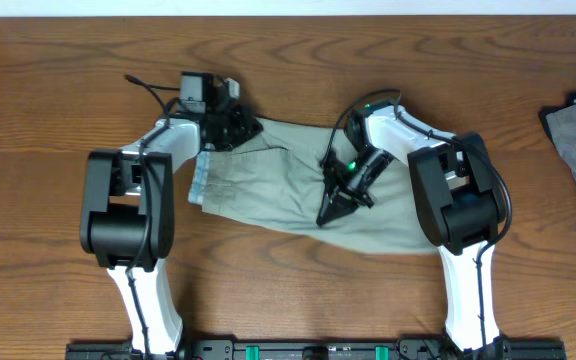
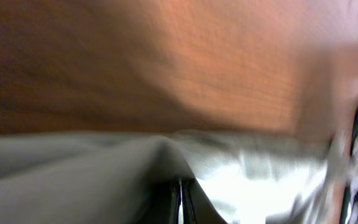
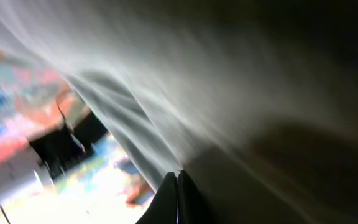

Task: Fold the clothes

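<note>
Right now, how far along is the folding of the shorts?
Early. Done: the shorts lie on the table, folded in half lengthwise. In hand: the left gripper pinches their far left corner and the right gripper pinches cloth near the middle, both shut. Left: carrying the cloth over and flattening the fold.
</note>
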{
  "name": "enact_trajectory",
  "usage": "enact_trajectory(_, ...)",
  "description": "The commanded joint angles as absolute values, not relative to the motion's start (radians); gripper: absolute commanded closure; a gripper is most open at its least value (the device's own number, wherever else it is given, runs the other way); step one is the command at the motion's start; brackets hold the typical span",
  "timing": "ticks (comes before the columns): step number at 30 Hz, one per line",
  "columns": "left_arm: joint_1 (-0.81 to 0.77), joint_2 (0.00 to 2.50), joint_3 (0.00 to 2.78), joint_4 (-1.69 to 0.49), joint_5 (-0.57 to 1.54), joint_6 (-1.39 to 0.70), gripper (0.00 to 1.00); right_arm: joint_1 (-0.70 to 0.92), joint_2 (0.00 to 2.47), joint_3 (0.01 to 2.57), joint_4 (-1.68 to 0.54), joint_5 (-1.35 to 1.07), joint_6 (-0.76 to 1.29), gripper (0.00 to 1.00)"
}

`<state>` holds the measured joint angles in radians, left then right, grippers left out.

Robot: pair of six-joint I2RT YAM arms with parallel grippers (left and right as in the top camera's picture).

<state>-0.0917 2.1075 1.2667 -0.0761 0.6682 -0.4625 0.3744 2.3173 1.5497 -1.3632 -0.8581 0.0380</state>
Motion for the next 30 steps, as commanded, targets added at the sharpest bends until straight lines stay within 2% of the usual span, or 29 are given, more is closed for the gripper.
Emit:
enact_trajectory(1,-0.044,2.122,1.278,-0.026,0.682,-0.512,0.93,0.391,2.368,1.523,-1.421,-0.813,-0.177,0.98)
enact_trajectory(9,-0.010,2.036,1.315,-0.007,0.908,-0.510,0.93,0.337,2.307,1.547,-1.424,-1.053,-0.496,0.97)
enact_trajectory(12,-0.028,1.969,1.315,-0.050,0.939,-0.509,0.93,0.292,2.254,1.563,-1.406,-1.070,-0.509,0.95)
enact_trajectory(16,-0.088,1.885,1.315,-0.205,0.953,-0.402,0.90,0.221,2.218,1.571,-1.343,-1.008,-0.296,0.99)
enact_trajectory(18,-0.134,1.862,1.315,-0.317,0.930,-0.319,0.89,0.185,2.218,1.570,-1.306,-0.877,-0.108,0.99)
enact_trajectory(20,-0.193,1.855,1.315,-0.457,0.831,-0.244,0.89,0.160,2.218,1.567,-1.272,-0.759,-0.004,0.99)
enact_trajectory(25,-0.366,1.870,1.315,-0.737,0.522,-0.080,0.89,0.147,2.218,1.567,-1.241,-0.720,-0.046,0.97)
enact_trajectory(30,-0.500,1.880,1.313,-0.834,0.371,-0.006,0.89,0.169,2.218,1.562,-1.218,-0.566,0.088,0.99)
